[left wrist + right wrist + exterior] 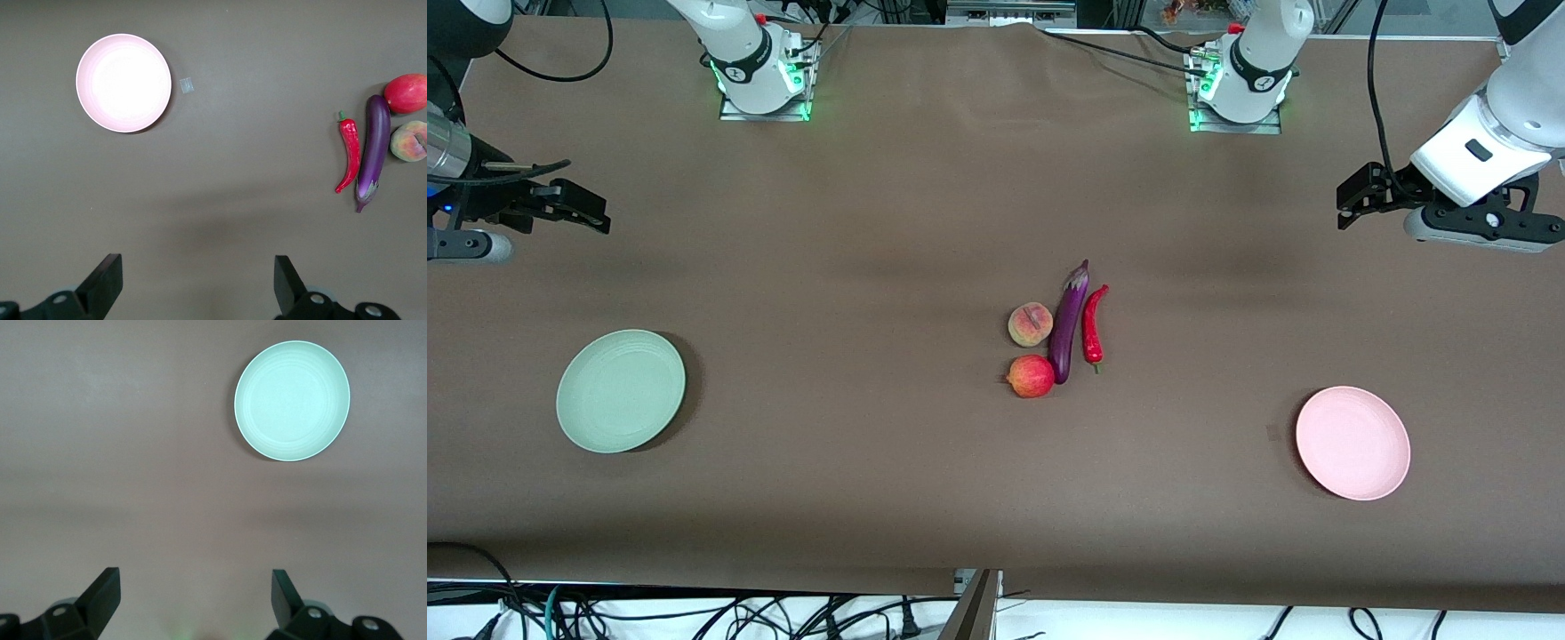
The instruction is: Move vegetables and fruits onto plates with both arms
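Left gripper (193, 287): hanging in the air over bare table at the left arm's end, fingers spread wide and holding nothing.
Right gripper (193, 603): hanging over bare table at the right arm's end, fingers likewise standing wide apart, gripping nothing.
Eggplant (1069, 322): lying near the middle of the table, its cap pointing toward the robots' bases.
Chili pepper (1093, 325): lying just beside the eggplant on the side toward the left arm's end — roughly parallel to it.
Peach (1030, 324): sitting against the eggplant on the side toward the right arm's end.
Pomegranate-like fruit (1031, 376): sitting just beside the peach, nearer to the front camera, touching the eggplant's blunt end.
Pink plate (1352, 442): lying toward the left arm's end, nearer to the front camera than the produce, carrying nothing.
Green plate (621, 390): lying toward the right arm's end — well apart from the produce, carrying nothing.
Table (871, 222): showing a brown covering.
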`<action>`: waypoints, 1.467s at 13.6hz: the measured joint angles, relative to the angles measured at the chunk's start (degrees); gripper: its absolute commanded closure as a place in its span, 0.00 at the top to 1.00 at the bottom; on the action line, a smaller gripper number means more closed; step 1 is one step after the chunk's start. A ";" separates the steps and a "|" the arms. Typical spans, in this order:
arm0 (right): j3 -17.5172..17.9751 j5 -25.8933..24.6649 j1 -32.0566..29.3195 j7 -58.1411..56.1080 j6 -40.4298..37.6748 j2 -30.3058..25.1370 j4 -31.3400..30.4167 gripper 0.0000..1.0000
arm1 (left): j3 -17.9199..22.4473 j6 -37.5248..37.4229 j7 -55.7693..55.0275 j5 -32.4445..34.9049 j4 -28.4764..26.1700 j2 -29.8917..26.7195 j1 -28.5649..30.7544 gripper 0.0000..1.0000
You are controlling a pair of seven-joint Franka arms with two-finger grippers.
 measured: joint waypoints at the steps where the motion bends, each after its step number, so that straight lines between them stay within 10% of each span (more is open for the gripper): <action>1: 0.00 0.00 -0.06 0.00 0.00 0.00 0.00 1.00 | 0.00 0.00 0.00 0.00 0.00 0.00 0.00 1.00; 20: 0.18 0.36 -0.25 0.28 0.73 3.38 -0.01 1.00 | 0.03 0.00 0.00 0.00 0.00 0.94 0.06 1.00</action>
